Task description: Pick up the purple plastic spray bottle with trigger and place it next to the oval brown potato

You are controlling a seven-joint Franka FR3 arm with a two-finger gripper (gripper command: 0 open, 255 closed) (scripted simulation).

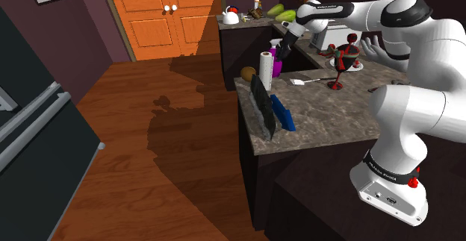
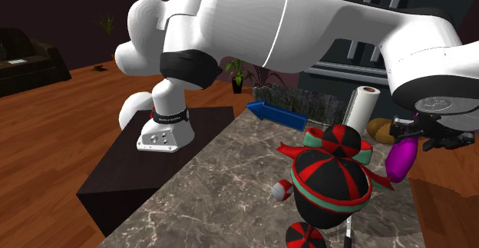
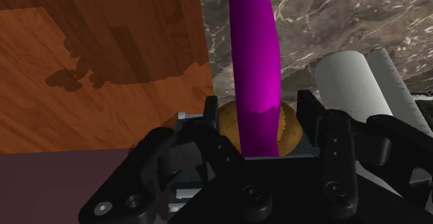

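Count one purple spray bottle [image 3: 255,70], one brown potato [image 3: 290,127], one white paper towel roll [image 3: 347,84] and one gripper [image 2: 421,137]. All are gathered at the far end of the one marble-patterned counter [image 1: 336,105]. Taking the roll as your landmark, the potato lies just beside it at the counter's edge. Further from the roll along the counter you find one spoon [image 1: 302,81], then one dark stone-patterned slab [image 1: 261,107] with one blue object [image 1: 284,114] against it. One red, black and green striped figure [image 2: 334,179] also stands on the counter, well apart from the roll, and one white kettle [image 1: 231,16] sits on a separate surface beyond the roll. In the wrist view the bottle's upper end disappears behind the gripper's black body, so its trigger cannot be made out. In the same view the bottle covers the middle of the potato. In the second exterior view the striped figure is cut off by the lower edge. The bottle is tilted at the gripper, near the roll, and extends in a slight curve from the hand. The fingers [image 3: 211,122] stand on either side of the bottle's upper part and are open, with a gap on each side of it.
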